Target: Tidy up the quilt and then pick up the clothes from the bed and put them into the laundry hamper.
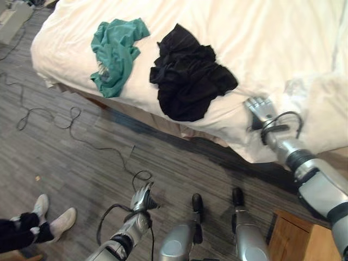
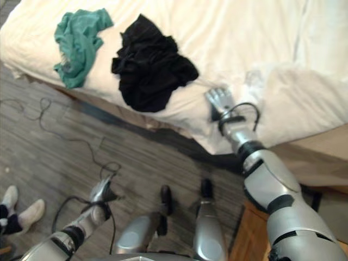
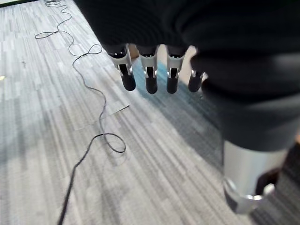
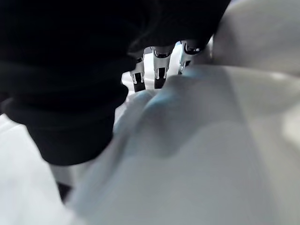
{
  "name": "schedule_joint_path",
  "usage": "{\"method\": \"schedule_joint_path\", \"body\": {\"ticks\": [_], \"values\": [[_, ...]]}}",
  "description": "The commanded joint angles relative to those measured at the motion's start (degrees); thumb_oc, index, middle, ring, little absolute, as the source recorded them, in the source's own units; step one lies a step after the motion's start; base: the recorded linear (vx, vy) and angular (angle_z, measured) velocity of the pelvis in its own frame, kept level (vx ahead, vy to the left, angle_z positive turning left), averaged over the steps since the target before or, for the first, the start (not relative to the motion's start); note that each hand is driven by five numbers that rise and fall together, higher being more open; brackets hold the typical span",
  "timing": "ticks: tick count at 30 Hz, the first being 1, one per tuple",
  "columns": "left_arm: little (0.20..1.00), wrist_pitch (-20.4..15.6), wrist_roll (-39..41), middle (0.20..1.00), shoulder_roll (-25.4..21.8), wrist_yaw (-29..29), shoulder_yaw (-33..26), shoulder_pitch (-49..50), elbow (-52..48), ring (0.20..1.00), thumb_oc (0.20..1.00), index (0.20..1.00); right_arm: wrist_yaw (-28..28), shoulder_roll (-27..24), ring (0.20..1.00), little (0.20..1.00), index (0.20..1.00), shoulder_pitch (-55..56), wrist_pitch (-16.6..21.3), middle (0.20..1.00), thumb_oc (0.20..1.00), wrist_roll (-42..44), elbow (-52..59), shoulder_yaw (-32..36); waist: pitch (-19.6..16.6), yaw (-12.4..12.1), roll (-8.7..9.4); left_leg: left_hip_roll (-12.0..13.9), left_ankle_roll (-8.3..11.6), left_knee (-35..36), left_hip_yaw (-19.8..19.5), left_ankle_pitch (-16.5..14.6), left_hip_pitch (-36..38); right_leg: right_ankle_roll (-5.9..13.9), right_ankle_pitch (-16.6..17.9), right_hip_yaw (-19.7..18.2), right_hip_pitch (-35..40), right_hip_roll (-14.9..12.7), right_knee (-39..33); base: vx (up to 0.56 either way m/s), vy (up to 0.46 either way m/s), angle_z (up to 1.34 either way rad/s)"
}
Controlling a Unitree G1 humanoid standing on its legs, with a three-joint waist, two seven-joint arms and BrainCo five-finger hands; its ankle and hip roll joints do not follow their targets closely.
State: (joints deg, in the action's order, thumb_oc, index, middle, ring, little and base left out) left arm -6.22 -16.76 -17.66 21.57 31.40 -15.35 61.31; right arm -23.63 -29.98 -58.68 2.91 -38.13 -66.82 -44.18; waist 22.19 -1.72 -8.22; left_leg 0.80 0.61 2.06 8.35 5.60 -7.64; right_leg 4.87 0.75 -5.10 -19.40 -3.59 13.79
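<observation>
A teal garment [image 1: 117,54] lies crumpled near the bed's left corner. To its right, a black garment [image 1: 187,76] lies crumpled close to the bed's front edge. The white quilt [image 1: 321,109] is bunched up at the right side of the bed. My right hand [image 1: 260,109] is moving over the bed's front edge between the black garment and the bunched quilt, open, with a quilt fold [image 4: 201,140] just before it. My left hand [image 1: 142,198] hangs low over the floor in front of the bed, its fingers [image 3: 150,77] relaxed and holding nothing.
The grey plank floor [image 1: 81,163] runs along the bed's front. A person's white shoes [image 1: 54,220] stand at the lower left. A wooden piece of furniture [image 1: 293,236] is at the lower right, and a grey box [image 1: 11,22] sits on the floor at the upper left.
</observation>
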Motion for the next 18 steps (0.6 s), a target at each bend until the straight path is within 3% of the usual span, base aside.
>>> {"method": "schedule_joint_path", "body": {"ticks": [1, 7, 11, 12, 13, 18], "values": [[1.0, -0.38, 1.47, 1.0, 0.56, 1.36, -0.2, 1.42, 2.53, 1.0, 1.0, 1.0, -0.43, -11.11, 1.0, 1.0, 1.0, -1.43, -10.53, 1.0, 1.0, 4.01, -9.06, 4.06, 0.03, 3.16, 2.06, 1.9, 4.11, -3.63, 2.51, -5.13, -1.2, 2.59, -6.85, 0.2, 4.47, -0.55, -2.08, 0.01, 0.01, -0.1], [1.0, 0.95, -0.96, 1.0, 2.01, 0.71, -2.86, 5.49, 6.52, 1.0, 1.0, 1.0, -1.21, -11.31, 1.0, 1.0, 1.0, 4.99, -9.19, 1.0, 1.0, 2.92, -0.01, 7.03, -1.19, 5.19, 2.78, 2.92, 4.17, -1.73, 4.02, -5.47, 1.58, 2.14, -6.59, -1.41, 6.27, 0.18, -4.13, 0.02, 0.01, -0.16], [1.0, 1.64, -3.51, 1.0, 2.74, 0.27, -4.26, 6.73, 5.67, 1.0, 1.0, 1.0, -1.53, -14.33, 1.0, 1.0, 1.0, 15.13, -6.93, 1.0, 1.0, -2.28, 26.08, 11.14, -2.57, 7.03, 4.2, 3.72, 4.0, -1.14, 5.31, -6.41, 4.73, 1.82, -6.65, -2.67, 8.59, 0.72, -5.3, 0.03, 0.01, -0.18], [1.0, 1.66, -3.52, 1.0, 2.71, 0.26, -4.16, 6.76, 5.64, 1.0, 1.0, 1.0, -1.35, -14.48, 1.0, 1.0, 1.0, 15.46, -7.02, 1.0, 1.0, -2.36, 26.47, 11.42, -2.54, 6.95, 4.2, 3.72, 4.0, -1.12, 5.31, -6.41, 4.83, 1.82, -6.66, -2.66, 8.69, 0.72, -5.31, 0.01, 0.005, -0.35], [1.0, 1.59, -4.32, 1.0, 2.71, 0.09, -4.34, 6.54, 4.18, 1.0, 1.0, 1.0, -2.24, -17.34, 1.0, 1.0, 1.0, 18.68, -5.45, 1.0, 1.0, -3.13, 37.38, 14.66, -3.16, 7.47, 4.7, 3.96, 3.97, -0.64, 5.57, -6.54, 5.99, 1.74, -6.82, -2.72, 9.51, 0.71, -5.33, 0.0, 0.006, -0.3], [1.0, 1.63, -4.94, 1.0, 2.77, -0.02, -4.11, 6.66, 2.94, 1.0, 1.0, 1.0, -3.46, -19.07, 1.0, 1.0, 1.0, 21.95, -3.86, 1.0, 1.0, -2.42, 45.56, 18.46, -3.65, 7.41, 5.24, 4.24, 3.93, -0.07, 5.59, -6.43, 7.15, 1.6, -7.07, -2.4, 10.19, 0.62, -4.97, -0.01, -0.008, -0.12]]}}
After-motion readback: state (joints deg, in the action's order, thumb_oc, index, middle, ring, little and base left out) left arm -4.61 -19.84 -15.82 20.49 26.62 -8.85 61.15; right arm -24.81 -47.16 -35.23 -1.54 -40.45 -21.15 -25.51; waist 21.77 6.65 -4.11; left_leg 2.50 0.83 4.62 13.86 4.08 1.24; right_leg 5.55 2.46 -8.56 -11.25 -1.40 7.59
